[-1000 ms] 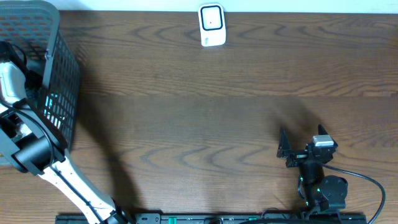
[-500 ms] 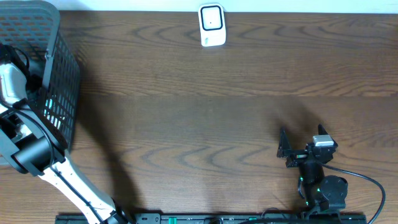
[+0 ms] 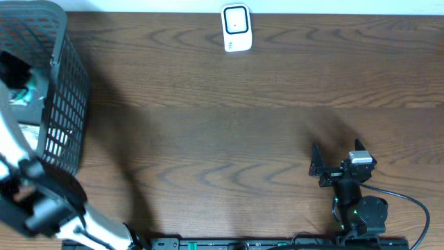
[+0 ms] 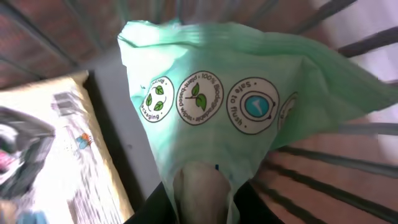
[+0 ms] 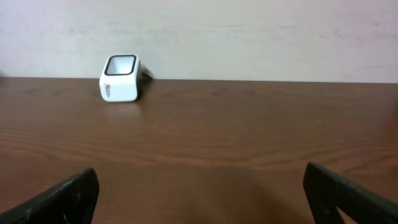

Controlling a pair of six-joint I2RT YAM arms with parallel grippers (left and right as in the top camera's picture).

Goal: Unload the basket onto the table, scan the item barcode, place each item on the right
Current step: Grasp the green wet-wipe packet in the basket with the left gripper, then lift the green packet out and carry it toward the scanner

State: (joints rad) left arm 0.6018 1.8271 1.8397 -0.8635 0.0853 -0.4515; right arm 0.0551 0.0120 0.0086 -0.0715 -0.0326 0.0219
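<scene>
The bench (image 3: 229, 104) is dark brown wood with clear grain and a soft satin sheen. The basket (image 3: 66, 104) is a grey mesh with a matt look; whether it is metal or plastic, I cannot tell. The scanner (image 3: 236, 28) is smooth white plastic, slightly glossy, with a pale, black-framed window. The green packet (image 4: 249, 87) is thin, soft plastic film, wrinkled, with printed round badges. The fingers (image 5: 62, 199) of the right gripper (image 5: 200, 180) are matt black plastic.

Mint-green packet (image 4: 236, 93) with round green-and-blue badges. Grey mesh basket (image 3: 66, 104); white scanner (image 3: 236, 28), pale window with black frame. Brown wood-grain table (image 3: 243, 125).
</scene>
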